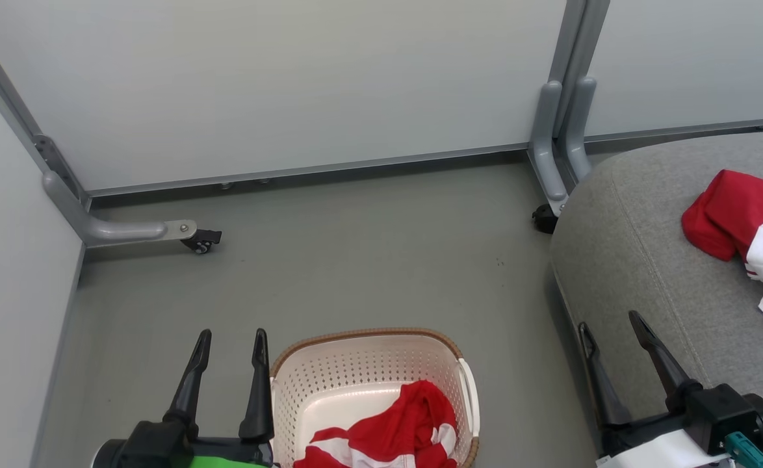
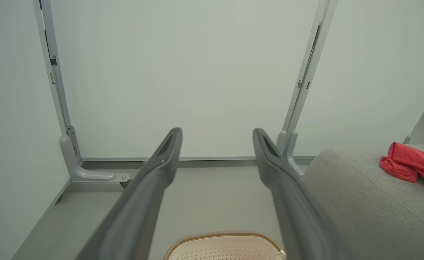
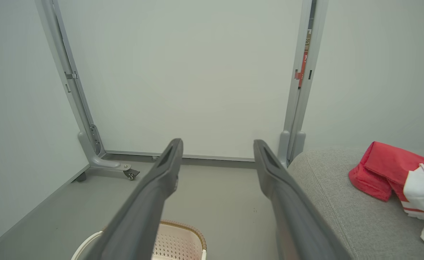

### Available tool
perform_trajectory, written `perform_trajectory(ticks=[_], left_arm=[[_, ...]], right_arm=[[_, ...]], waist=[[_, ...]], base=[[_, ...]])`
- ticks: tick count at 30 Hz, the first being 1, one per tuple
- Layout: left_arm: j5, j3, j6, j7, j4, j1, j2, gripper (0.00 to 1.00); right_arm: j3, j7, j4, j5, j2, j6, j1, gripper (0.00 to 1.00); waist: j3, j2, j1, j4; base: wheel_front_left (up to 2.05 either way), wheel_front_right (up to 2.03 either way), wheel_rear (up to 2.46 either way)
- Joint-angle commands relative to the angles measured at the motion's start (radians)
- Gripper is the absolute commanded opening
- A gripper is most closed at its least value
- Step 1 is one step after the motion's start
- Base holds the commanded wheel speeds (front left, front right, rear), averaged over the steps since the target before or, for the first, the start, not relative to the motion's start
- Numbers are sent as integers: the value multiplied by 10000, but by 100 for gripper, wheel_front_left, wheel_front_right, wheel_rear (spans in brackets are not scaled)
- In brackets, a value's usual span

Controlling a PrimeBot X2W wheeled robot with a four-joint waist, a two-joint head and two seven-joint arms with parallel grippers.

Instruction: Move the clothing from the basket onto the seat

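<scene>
A cream perforated basket (image 1: 329,380) with a brown rim sits on the floor at the bottom centre, and a red garment with white stripes (image 1: 398,432) lies crumpled inside it. A second red and white garment (image 1: 749,224) rests on the grey seat (image 1: 641,260) at the right. My left gripper (image 1: 233,341) stands open just left of the basket, fingers spread with nothing between them. My right gripper (image 1: 610,325) is open too, hovering at the seat's near left edge. In the wrist views both finger pairs (image 2: 217,135) (image 3: 217,144) gape wide.
Pale partition panels close off the back and left. Their grey metal feet with castors (image 1: 199,240) (image 1: 544,218) stand on the grey floor (image 1: 368,260). The seat's rounded edge lies close to the basket's right side.
</scene>
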Motion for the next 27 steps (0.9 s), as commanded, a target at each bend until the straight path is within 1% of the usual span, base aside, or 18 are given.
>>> perform_trajectory(ticks=[1,14,20,22,27], left_arm=[[50,21,-5,7,28,129,3,100],[40,-1,-33,7,235,183,3,100],[78,-27,-103,7,489,34,3,100],[176,-88,-166,7,584,-149,3,100],[340,-131,-336,5,818,-1171,4,100]], right_arm=[[-13,-18,25,5,-32,-9,102,100],[-20,-18,188,17,-33,-9,126,100],[-100,-18,85,100,-33,-9,-39,100],[-177,-18,-17,92,-33,-9,-123,100],[-576,-16,-341,95,-34,-9,-1019,100]], waist=[[-33,0,1,-35],[0,0,1,-24],[324,0,1,-45],[609,0,1,-48],[2394,0,1,-101]], base=[[0,0,0],[0,0,0],[0,0,0],[0,0,0],[0,0,0]])
